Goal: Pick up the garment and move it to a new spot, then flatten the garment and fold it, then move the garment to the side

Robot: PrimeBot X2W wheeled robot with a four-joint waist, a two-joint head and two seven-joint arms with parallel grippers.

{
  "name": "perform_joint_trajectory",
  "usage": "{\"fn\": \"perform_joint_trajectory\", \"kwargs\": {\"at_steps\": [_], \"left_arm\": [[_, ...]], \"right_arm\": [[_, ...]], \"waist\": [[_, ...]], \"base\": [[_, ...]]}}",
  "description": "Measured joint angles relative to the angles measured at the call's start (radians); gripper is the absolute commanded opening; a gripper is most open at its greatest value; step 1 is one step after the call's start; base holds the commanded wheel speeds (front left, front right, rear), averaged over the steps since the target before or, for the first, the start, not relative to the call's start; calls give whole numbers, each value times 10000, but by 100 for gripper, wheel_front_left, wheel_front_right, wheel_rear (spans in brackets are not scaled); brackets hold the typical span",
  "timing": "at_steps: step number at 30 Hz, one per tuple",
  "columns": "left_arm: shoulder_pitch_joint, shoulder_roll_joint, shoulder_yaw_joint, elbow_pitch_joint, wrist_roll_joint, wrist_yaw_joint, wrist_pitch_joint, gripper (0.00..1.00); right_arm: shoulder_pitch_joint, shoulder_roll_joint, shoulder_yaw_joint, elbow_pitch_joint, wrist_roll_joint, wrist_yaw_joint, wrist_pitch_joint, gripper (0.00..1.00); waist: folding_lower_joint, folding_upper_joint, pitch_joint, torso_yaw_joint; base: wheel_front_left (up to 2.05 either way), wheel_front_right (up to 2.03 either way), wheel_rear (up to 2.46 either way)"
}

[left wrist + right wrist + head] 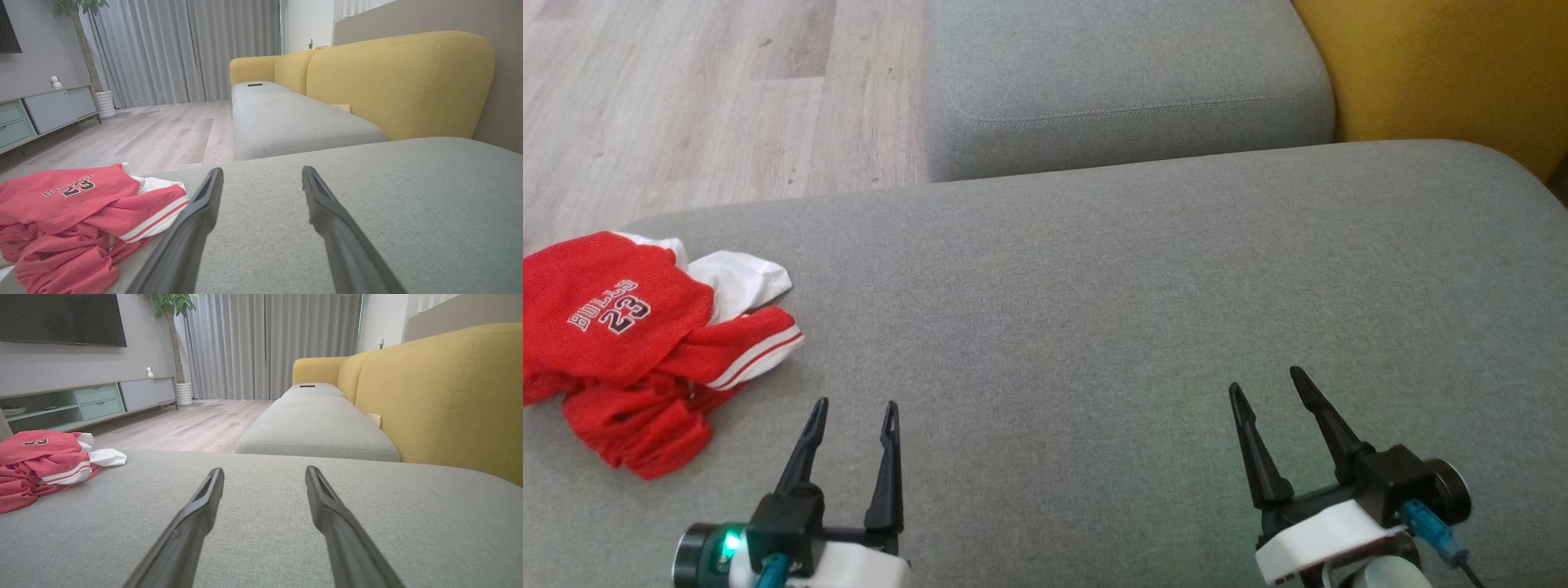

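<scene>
Left gripper (856,403) gapes near crumpled red-and-white garment (613,327), seemingly a jersey.

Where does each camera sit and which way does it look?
Head view: on the head, looking down at the grey cushion and red garment; left tool and right tool show, open.
Left wrist view: on the left wrist, looking low along its fingers across the cushion.
Right wrist view: on the right wrist, looking likewise past its fingers.
Shared: both wrist views show the garment at left and the curtains.
</scene>
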Motion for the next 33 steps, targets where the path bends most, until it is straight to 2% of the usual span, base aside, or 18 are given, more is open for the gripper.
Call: {"fn": "perform_joint_trajectory", "kwargs": {"at_steps": [11,16,24,33], "left_arm": [[0,0,-123,8,36,-48,0,100],[0,0,-73,94,-36,-105,0,100],[0,-4,219,109,-36,-29,0,100],[21,-8,679,69,-36,196,0,100]], "right_arm": [[14,0,-29,0,-2,0,0,100],[222,0,-73,13,-2,0,-4,100],[362,6,-13,13,0,0,-10,100],[368,8,31,10,2,0,-10,100]], "waist": [[0,0,42,36],[0,0,45,280],[0,0,139,1141],[0,0,256,2557]], "base": [[0,0,0],[0,0,0],[0,0,0],[0,0,0]]}}
